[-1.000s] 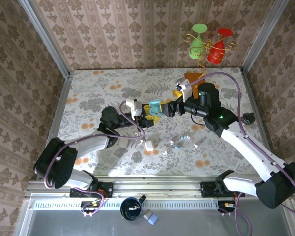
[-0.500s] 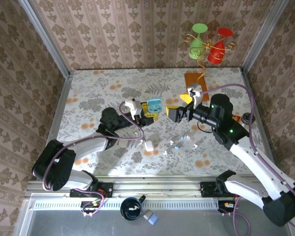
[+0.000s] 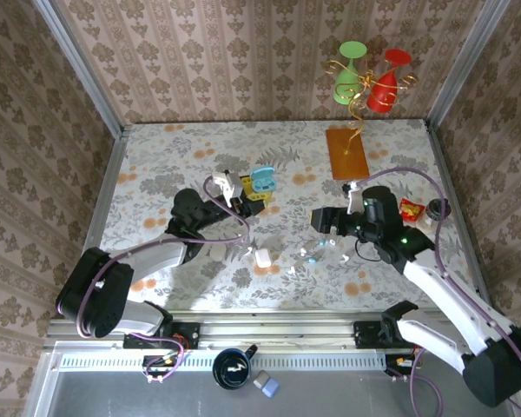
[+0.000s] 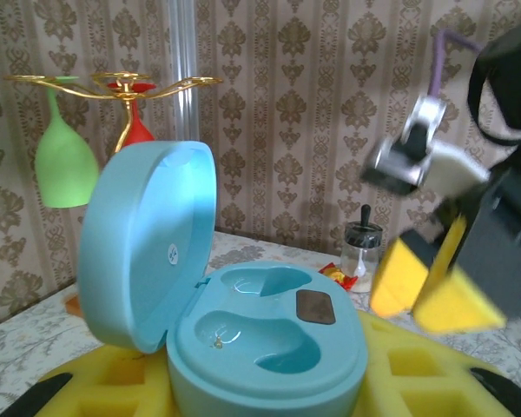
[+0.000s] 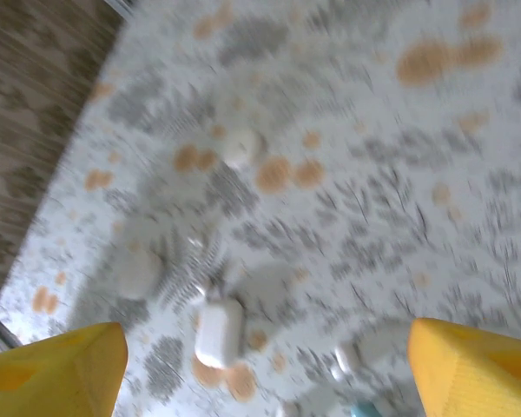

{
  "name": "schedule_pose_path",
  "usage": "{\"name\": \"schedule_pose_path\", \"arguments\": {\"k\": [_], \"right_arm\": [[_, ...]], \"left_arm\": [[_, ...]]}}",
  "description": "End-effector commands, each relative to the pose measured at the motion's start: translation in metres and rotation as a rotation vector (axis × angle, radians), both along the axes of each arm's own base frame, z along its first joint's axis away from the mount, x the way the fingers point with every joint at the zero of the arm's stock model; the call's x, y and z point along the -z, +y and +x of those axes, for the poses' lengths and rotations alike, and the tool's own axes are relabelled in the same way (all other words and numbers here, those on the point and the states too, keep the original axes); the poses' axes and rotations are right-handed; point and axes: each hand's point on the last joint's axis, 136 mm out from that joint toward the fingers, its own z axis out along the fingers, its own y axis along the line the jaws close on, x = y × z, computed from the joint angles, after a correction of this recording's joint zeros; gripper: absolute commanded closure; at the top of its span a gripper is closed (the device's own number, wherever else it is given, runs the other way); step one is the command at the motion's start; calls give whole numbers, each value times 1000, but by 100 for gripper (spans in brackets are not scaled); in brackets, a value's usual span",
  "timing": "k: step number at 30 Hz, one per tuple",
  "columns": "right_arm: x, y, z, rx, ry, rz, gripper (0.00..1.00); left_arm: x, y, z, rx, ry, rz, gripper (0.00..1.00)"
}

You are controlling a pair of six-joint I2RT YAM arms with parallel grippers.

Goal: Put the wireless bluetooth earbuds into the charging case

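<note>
The left end effector (image 3: 257, 191) is clamping the blue charging case (image 4: 265, 343) between its yellow pads and holding it up off the surface (image 3: 156, 174), lid swung open toward the back wall. In the left wrist view both moulded wells are showing bare, with nothing but a small speck in the nearer one, so no earbud is seated yet.

The right end effector (image 3: 319, 221) is standing wide open and carrying nothing. Its yellow fingertips (image 5: 52, 360) are framing a blurred stretch of patterned surface with only air between them.

A second ago that right end effector was pressed up close to the case, nearly touching it. Now it is sitting well apart from the case and lower in the overhead view, near the scatter of tiny earbuds (image 3: 316, 251) lying loose in front of the right arm. The left arm, meanwhile, is carrying the case slightly further back and to the left than it was. A white case (image 3: 262, 257) is lying closed just left of the scatter, apart from both arms.

The shift reads as a hand-off between steps: the case is open and presented, and the right arm is turning to fetch. The next move probably calls for a careful pinch on one of those small pieces — they look light and easy to nudge away.
</note>
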Motion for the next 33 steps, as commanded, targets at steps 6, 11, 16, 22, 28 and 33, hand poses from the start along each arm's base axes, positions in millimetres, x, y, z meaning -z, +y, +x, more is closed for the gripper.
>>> {"name": "schedule_pose_path", "arguments": {"k": [6,11,16,22,28,33], "right_arm": [[82,11,-8,-83,300,-207,20],[112,35,-21,-193,461,-213,22],[134,40,-24,-211,532,-244,25],[148,47,-17,-232,536,-254,25],[158,42,-25,-241,564,-274,25],[157,37,-36,-227,572,-263,27]], "left_arm": [[-4,11,-3,-13,-22,-26,73],[-3,19,-5,-39,-30,-25,73],[-1,23,-10,-51,-45,1,72],[-3,25,-11,-57,-62,21,71],[-7,26,-12,-57,-60,18,72],[-7,27,-14,-58,-61,23,71]]}}
